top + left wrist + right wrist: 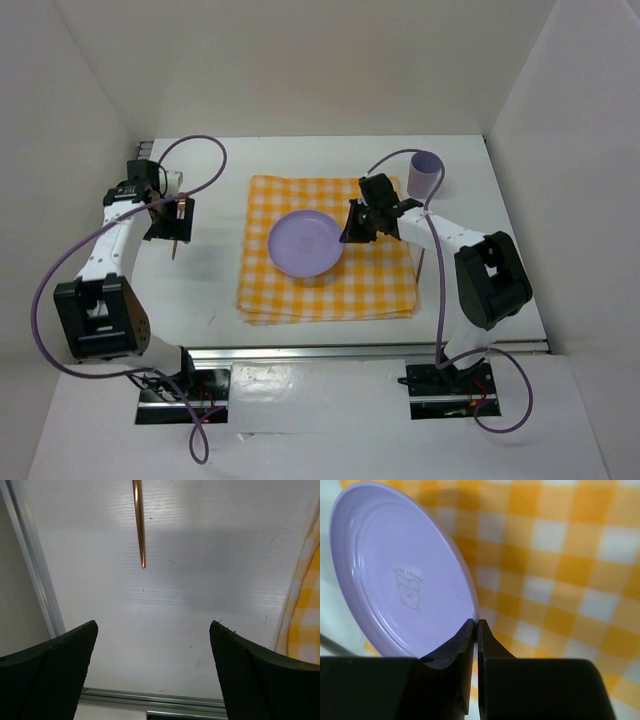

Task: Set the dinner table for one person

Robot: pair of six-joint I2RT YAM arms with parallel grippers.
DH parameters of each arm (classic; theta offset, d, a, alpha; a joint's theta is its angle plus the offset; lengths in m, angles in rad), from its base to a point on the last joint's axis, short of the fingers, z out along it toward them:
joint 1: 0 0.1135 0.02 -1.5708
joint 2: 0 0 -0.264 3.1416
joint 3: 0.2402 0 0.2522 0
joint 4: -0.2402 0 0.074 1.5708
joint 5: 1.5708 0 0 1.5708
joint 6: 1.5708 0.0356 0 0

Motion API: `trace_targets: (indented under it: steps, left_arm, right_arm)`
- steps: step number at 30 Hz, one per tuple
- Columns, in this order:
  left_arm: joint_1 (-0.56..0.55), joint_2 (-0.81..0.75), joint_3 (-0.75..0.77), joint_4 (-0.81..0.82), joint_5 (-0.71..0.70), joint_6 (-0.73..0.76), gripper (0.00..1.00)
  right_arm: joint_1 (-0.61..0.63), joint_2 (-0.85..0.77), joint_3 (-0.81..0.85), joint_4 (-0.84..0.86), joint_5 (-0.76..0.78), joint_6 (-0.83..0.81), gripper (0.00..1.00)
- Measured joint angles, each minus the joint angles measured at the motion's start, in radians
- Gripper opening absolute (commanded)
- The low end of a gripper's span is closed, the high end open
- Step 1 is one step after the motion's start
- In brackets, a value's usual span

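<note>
1. The dinner table (210,295), a plain white top, fills the middle of the overhead view, with a metal rail (370,352) along its lower edge.
2. A yellow-and-white checked cloth (330,290) lies at its centre, with a lilac plate (305,243) held above it.
3. The right gripper (352,228) is at the plate's right rim. The wrist view shows its jaws pinched together on that rim (475,625).
4. The left gripper (152,625) is over bare table at the left of the overhead view, jaws wide apart, gripping nothing.
5. A thin copper-coloured stick (139,525) points toward it, touching neither finger.
6. A lilac cup (425,175) stands upright at the cloth's upper right corner.
</note>
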Motion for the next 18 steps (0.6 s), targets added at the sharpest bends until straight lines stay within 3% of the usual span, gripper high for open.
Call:
trace_targets:
  steps: [8, 14, 18]
  left_arm:
    - [0.000, 0.213, 0.076, 0.028, -0.002, -0.001, 0.97]
    - [0.000, 0.253, 0.128, 0.050, 0.001, -0.001, 0.97]
    - [0.000, 0.253, 0.133, 0.051, 0.013, -0.001, 0.97]
  right_arm:
    - [-0.061, -0.020, -0.130, -0.029, 0.041, -0.016, 0.00]
    - [-0.121, -0.018, -0.137, -0.017, 0.045, -0.034, 0.00]
    - [-0.121, -0.012, -0.137, -0.018, 0.044, -0.051, 0.05]
